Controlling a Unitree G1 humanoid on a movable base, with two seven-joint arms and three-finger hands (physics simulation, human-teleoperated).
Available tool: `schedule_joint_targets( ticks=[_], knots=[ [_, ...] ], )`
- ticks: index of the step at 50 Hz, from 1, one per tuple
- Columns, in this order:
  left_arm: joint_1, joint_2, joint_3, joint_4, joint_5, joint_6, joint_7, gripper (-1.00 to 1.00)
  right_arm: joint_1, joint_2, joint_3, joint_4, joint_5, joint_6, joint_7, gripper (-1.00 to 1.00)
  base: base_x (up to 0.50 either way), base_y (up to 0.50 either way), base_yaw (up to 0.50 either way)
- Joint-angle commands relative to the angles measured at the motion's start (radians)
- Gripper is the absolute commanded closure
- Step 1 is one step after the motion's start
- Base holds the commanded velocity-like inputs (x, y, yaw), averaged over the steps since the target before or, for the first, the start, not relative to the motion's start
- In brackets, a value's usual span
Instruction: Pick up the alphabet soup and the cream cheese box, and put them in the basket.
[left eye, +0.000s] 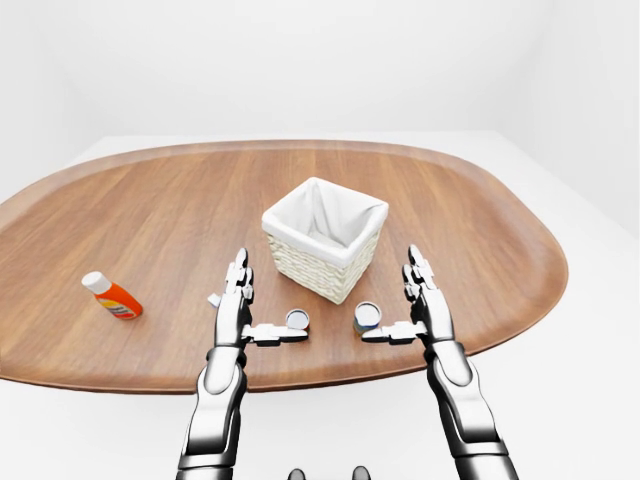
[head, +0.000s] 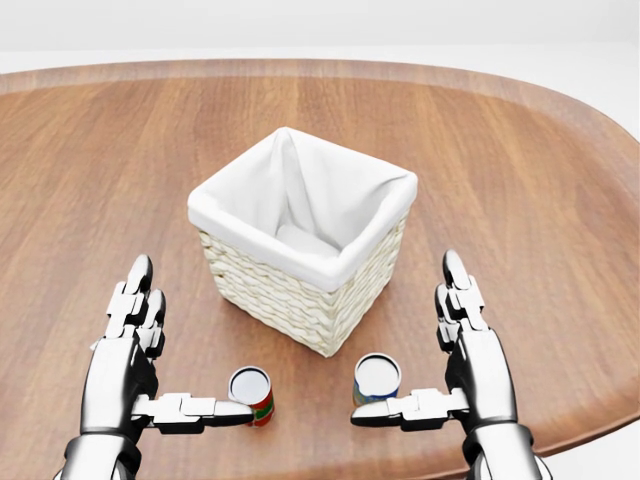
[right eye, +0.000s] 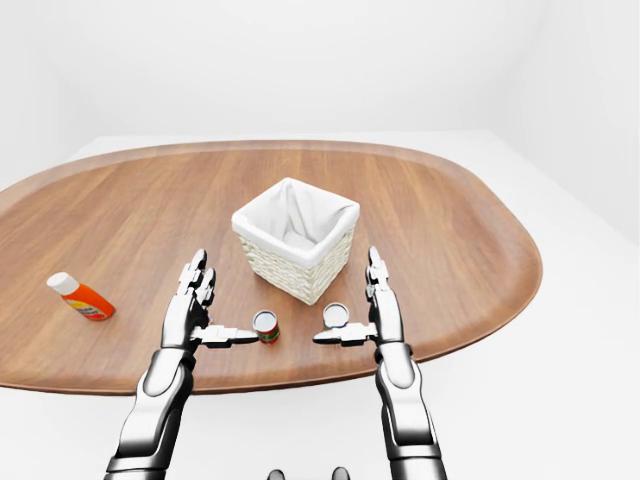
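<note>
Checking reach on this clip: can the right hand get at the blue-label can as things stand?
Probably yes: the blue-label can stands upright just left of the open right hand, with nothing between them.

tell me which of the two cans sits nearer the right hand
The blue-and-yellow can, just left of the right hand in the head view, by its thumb. The red-and-green can stands further left, beside the left hand.
</note>
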Motion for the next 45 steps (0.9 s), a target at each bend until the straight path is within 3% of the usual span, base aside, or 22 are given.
schedule_joint_targets(
  ticks=[1, 3, 4, 6, 7, 9, 10, 12, 16, 24, 28, 32, 38, 39, 41, 45],
  knots=[
    [0.004, -0.001, -0.001, -0.012, 0.000, 0.010, 0.001, -1.00, -0.005, 0.005, -0.026, -0.005, 0.016, -0.015, -0.041, -1.00, 0.04, 0.00, 0.00],
    [0.005, -0.001, -0.001, -0.016, -0.002, 0.013, 0.001, -1.00, -0.006, 0.005, -0.051, -0.020, 0.028, -0.018, -0.089, -1.00, 0.00, 0.00, 0.00],
    [-0.004, 0.001, 0.003, 0.011, -0.004, -0.005, 0.000, -1.00, -0.005, 0.003, -0.055, -0.030, 0.040, -0.013, -0.092, -1.00, 0.00, 0.00, 0.00],
    [0.003, 0.000, 0.001, -0.005, -0.004, 0.003, 0.001, -1.00, -0.014, 0.002, -0.085, -0.030, 0.066, -0.015, -0.138, -1.00, 0.00, 0.00, 0.00],
    [-0.004, 0.002, 0.005, 0.013, -0.006, -0.007, 0.000, -1.00, -0.011, 0.011, -0.133, -0.069, 0.124, -0.023, -0.189, -1.00, 0.00, 0.00, 0.00],
    [-0.005, 0.002, 0.005, 0.014, -0.006, -0.007, 0.000, -1.00, -0.010, 0.002, -0.133, -0.072, 0.145, -0.032, -0.210, -1.00, 0.00, 0.00, 0.00],
    [0.002, -0.001, -0.002, -0.009, 0.003, 0.008, 0.006, -1.00, -0.092, 0.056, -0.304, -0.057, 0.113, -0.035, -0.512, -1.00, 0.00, 0.00, 0.00],
    [0.003, -0.001, -0.002, -0.011, 0.004, 0.011, 0.006, -1.00, -0.083, 0.008, -0.265, -0.051, 0.143, -0.062, -0.579, -1.00, 0.00, 0.00, 0.00],
    [0.005, -0.001, -0.004, -0.019, 0.006, 0.019, 0.007, -1.00, -0.074, -0.019, -0.237, -0.069, 0.155, -0.059, -0.579, -1.00, 0.00, 0.00, 0.00],
    [-0.002, 0.000, 0.000, 0.001, 0.005, 0.005, 0.006, -1.00, -0.070, -0.038, -0.247, -0.053, 0.175, -0.062, -0.579, -1.00, 0.00, 0.00, 0.00],
    [-0.006, 0.001, 0.002, 0.015, 0.005, -0.004, 0.005, -1.00, -0.052, -0.028, -0.236, -0.102, 0.082, -0.062, -0.579, -1.00, 0.00, 0.00, 0.00],
    [0.000, 0.000, -0.001, -0.003, 0.006, 0.007, 0.007, -1.00, -0.053, -0.026, -0.242, -0.108, 0.064, -0.062, -0.579, -1.00, 0.00, 0.00, 0.00],
    [0.002, -0.001, -0.003, -0.008, 0.009, 0.009, 0.008, -1.00, -0.029, -0.023, -0.296, -0.149, 0.168, -0.062, -0.579, -1.00, 0.00, 0.00, 0.00],
    [-0.002, 0.000, 0.000, 0.010, 0.006, -0.006, 0.006, -1.00, -0.025, -0.023, -0.317, -0.144, 0.169, -0.062, -0.579, -1.00, 0.00, 0.00, 0.00],
    [-0.005, 0.001, 0.002, 0.021, 0.005, -0.013, 0.006, -1.00, -0.024, -0.029, -0.332, -0.130, 0.196, -0.062, -0.579, -1.00, 0.00, 0.00, 0.00],
    [0.001, 0.000, -0.002, 0.000, 0.008, 0.003, 0.008, -1.00, -0.024, -0.038, -0.341, -0.116, 0.212, -0.062, -0.579, -1.00, 0.00, 0.00, 0.00]
  ],
)
